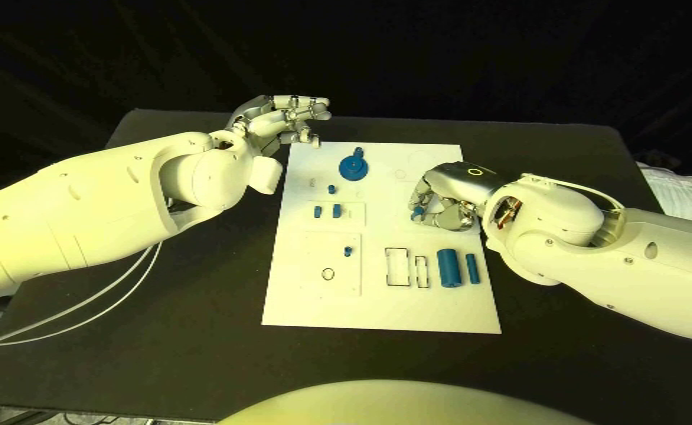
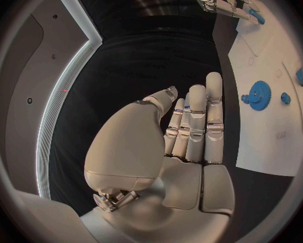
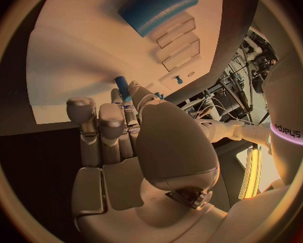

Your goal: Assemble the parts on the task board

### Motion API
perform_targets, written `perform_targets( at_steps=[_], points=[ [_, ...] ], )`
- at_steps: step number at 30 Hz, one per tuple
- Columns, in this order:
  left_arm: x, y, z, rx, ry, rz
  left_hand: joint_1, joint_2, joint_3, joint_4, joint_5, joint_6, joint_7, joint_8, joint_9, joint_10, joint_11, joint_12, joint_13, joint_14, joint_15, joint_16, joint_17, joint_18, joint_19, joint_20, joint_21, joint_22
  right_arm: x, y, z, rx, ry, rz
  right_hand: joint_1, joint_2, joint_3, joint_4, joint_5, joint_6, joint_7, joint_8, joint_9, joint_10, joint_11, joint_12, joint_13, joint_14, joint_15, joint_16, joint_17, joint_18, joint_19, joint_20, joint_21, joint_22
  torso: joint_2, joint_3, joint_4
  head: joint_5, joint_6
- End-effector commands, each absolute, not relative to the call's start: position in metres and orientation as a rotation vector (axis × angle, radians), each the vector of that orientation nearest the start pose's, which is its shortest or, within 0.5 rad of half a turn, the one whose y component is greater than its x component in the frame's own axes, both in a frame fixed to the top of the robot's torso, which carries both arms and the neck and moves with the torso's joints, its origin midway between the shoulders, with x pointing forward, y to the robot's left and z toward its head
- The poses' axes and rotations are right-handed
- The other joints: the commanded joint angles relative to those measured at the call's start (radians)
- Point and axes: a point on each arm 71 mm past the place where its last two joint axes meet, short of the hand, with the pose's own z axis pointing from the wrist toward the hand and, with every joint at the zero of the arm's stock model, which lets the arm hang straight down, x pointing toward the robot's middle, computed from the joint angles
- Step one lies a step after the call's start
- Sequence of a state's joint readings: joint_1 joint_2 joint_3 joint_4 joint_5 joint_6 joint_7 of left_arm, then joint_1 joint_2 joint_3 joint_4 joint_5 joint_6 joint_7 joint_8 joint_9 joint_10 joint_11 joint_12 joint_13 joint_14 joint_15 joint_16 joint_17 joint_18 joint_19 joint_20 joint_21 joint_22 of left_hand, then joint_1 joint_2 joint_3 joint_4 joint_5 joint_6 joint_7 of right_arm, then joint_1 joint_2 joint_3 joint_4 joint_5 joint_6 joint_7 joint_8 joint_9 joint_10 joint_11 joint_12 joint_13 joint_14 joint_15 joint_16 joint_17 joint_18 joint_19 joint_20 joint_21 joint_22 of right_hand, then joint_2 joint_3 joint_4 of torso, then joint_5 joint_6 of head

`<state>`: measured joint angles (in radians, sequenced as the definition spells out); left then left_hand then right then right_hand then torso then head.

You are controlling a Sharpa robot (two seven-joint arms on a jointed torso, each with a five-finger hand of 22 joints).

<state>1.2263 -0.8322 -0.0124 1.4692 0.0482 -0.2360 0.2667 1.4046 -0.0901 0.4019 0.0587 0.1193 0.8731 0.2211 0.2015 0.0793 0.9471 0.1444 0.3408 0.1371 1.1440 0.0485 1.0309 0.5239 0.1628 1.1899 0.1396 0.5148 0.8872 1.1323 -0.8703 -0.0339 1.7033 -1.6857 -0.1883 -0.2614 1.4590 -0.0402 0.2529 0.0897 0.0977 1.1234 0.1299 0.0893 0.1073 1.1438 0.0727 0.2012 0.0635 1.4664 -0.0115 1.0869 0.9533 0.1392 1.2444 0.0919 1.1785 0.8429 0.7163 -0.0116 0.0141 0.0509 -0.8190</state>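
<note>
Right hand — apparently pinching blue peg, over task board

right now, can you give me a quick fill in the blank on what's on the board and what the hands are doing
1. The blue gear lies on the white ____.
2. The right hand pinches a small ____ part.
3. The left hand holds ____, its fingers apart.
4. Two blue cylinders lie on the board on the robot's ____ side.

Missing words: task board; blue; nothing; right
</note>
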Motion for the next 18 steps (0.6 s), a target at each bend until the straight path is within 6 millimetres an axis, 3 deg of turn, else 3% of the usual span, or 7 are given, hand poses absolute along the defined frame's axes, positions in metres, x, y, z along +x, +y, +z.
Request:
perform_targets(
  at_steps=[1,7,18],
  points=[
    [0.506,0.214,-0.167,-1.194,1.501,-1.575,-0.008,-0.001,-0.006,0.002,0.004,-0.009,0.0,0.004,-0.002,-0.006,-0.001,0.004,0.001,-0.006,0.002,-0.001,-0.001,0.019,-0.002,0.006,-0.006,-0.001,0.435,-0.164,-0.205,-0.399,1.746,0.511,0.03,0.012,0.029,-0.013,-0.02,0.028,-0.009,0.016,0.009,0.04,-0.015,0.013,0.008,0.03,-0.013,0.035,0.039,-0.011,0.023,-0.007,0.03,0.046,-0.001,-0.0001,0.0004,0.0,-0.001],
    [0.506,0.214,-0.167,-1.191,1.503,-1.574,-0.008,-0.001,-0.006,0.002,0.004,-0.01,0.001,0.005,-0.002,-0.007,-0.001,0.005,0.001,-0.007,0.003,-0.001,-0.002,0.019,-0.002,0.006,-0.007,-0.001,0.435,-0.163,-0.203,-0.397,1.716,0.501,0.059,0.016,0.093,-0.049,-0.047,0.038,-0.007,0.02,0.016,0.065,-0.02,0.003,0.008,0.029,-0.018,0.058,0.061,-0.017,0.034,-0.017,0.055,0.081,-0.001,-0.0003,0.0009,0.0,-0.002],
    [0.506,0.214,-0.167,-1.188,1.505,-1.575,-0.008,-0.001,-0.006,0.002,0.004,-0.01,0.001,0.005,-0.002,-0.007,-0.001,0.005,0.001,-0.007,0.003,-0.001,-0.002,0.019,-0.002,0.006,-0.007,-0.001,0.431,-0.164,-0.192,-0.256,1.616,0.624,0.035,0.003,0.139,-0.061,-0.046,0.031,-0.003,0.017,0.02,0.068,-0.016,-0.015,0.006,0.025,-0.015,0.063,0.064,-0.021,0.039,-0.015,0.074,0.105,-0.001,-0.0005,-0.0001,-0.002,-0.002]
  ],
)
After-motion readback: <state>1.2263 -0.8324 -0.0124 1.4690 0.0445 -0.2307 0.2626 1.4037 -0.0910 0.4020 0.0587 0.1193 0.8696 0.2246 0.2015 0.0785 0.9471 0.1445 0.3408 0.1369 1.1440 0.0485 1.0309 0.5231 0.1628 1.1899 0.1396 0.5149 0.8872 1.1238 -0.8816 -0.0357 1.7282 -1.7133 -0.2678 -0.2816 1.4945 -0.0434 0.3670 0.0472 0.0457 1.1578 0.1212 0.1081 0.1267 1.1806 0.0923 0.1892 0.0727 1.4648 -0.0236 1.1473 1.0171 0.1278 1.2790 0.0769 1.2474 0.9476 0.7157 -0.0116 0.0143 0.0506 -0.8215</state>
